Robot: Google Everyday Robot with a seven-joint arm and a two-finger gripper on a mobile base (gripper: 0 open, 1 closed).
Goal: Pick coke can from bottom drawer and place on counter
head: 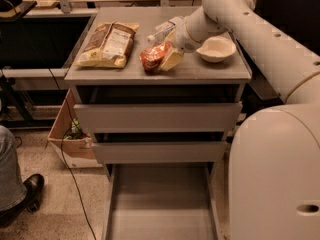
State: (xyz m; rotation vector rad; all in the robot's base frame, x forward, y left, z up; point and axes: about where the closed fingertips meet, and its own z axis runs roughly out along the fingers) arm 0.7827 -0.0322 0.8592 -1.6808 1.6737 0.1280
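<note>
Coke can red, tilted, low over the middle of the counter, between chip bag and white bowl, clear bottle just behind; cannot tell whether it touches the surface. Gripper opening around the can from the right; bottom drawer pulled out, no can in it. Judgement: placing step, close to done; best to finish parting the fingers slowly, clear of bottle and bowl.
</note>
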